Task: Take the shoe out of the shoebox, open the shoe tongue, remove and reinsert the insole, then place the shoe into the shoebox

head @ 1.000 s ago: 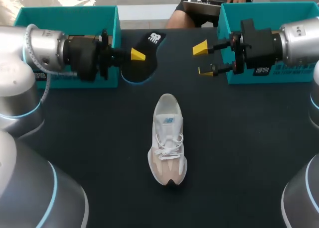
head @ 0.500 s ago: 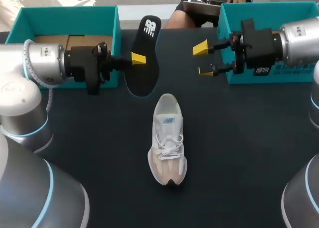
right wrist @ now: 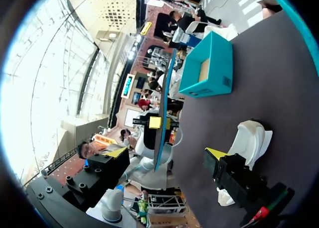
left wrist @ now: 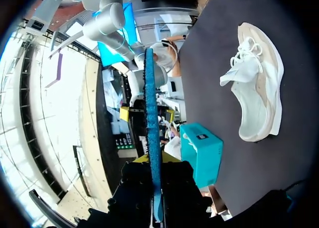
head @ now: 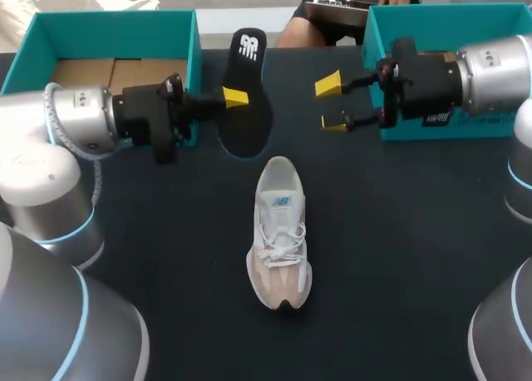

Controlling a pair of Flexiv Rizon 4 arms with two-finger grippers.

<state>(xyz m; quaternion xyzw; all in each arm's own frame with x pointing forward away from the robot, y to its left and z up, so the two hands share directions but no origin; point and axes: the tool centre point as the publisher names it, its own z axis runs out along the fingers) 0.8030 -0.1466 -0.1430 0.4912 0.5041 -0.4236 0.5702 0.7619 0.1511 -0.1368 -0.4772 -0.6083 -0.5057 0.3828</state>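
Observation:
The white and beige shoe lies on the black table, toe toward me, heel toward the far edge. My left gripper is shut on the black insole, holding it in the air beyond the shoe's heel. In the left wrist view the insole shows edge-on between the fingers, with the shoe off to the side. My right gripper stands open a short way right of the insole, facing it. From the right wrist the insole hangs ahead of the open right gripper, with the shoe below.
A teal shoebox stands at the far left behind my left arm, showing cardboard inside. A second teal shoebox stands at the far right behind my right wrist. The black tabletop spreads on both sides of the shoe.
The left arm turned the insole to lie lengthwise. The right gripper edged left toward the insole, still open.

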